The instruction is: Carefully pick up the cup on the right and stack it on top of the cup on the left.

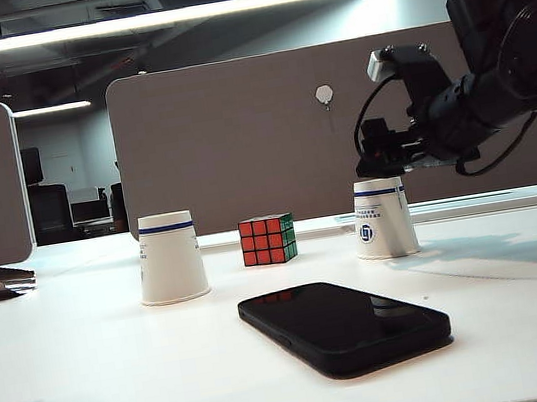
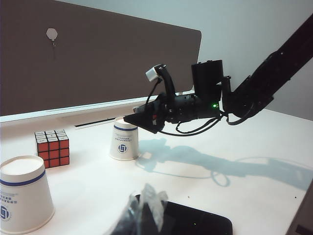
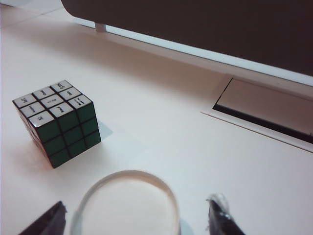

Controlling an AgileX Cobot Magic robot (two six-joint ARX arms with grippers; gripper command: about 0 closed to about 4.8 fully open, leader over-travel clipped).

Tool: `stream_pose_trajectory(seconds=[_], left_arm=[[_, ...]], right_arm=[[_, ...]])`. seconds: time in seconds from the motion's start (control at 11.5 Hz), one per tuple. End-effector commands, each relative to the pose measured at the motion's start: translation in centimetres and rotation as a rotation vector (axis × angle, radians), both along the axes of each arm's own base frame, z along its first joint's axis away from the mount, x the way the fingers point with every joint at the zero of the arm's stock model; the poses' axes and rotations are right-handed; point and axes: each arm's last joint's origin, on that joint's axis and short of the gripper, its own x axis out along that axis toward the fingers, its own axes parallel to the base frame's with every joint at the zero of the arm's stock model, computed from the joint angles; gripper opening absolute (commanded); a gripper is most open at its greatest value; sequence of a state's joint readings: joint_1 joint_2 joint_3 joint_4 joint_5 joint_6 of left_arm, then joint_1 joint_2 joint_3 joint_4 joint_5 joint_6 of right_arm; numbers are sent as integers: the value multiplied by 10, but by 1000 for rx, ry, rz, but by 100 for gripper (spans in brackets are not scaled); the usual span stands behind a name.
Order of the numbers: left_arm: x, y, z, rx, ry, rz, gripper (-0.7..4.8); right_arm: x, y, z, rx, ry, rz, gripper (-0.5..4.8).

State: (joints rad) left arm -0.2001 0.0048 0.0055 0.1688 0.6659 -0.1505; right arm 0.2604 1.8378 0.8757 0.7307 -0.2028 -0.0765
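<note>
Your right pincer (image 3: 137, 218) hangs spread wide just above the right cup (image 1: 384, 219), one fingertip (image 3: 49, 223) on each side of its upturned base, grasping nothing. That cup stands upside down at the right of the exterior view's middle band, on the white worktop (image 1: 93, 379), with the left cup (image 1: 170, 258) well apart beyond the cube (image 1: 267, 240). Judge it as thin paper: light, easily crushed, slightly slick. Take it across the upper wall near the stiff base, squeezing gently. Your left pincer (image 2: 142, 213) shows only as a blurred shape low in its wrist view, shut and holding nothing.
</note>
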Motion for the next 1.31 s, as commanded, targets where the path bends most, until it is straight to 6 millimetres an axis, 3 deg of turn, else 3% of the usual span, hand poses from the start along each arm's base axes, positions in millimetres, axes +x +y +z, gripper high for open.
stream_pose_trajectory(seconds=[0.09,0.35,0.87,1.31], left_arm=[[0,0,2,-3,-15,0,-5],[0,0,2,-3,-15,0,-5],[0,0,2,-3,-16,-1,-5],[0,0,2,-3,-16,-1,-4]], right_arm=[[9,2,-2,-3,2,2,392],[10,3,-11,-18,59,3,404],[17,5,-4,-5,29,19,404],[20,7,-20,-3,41,39,403]])
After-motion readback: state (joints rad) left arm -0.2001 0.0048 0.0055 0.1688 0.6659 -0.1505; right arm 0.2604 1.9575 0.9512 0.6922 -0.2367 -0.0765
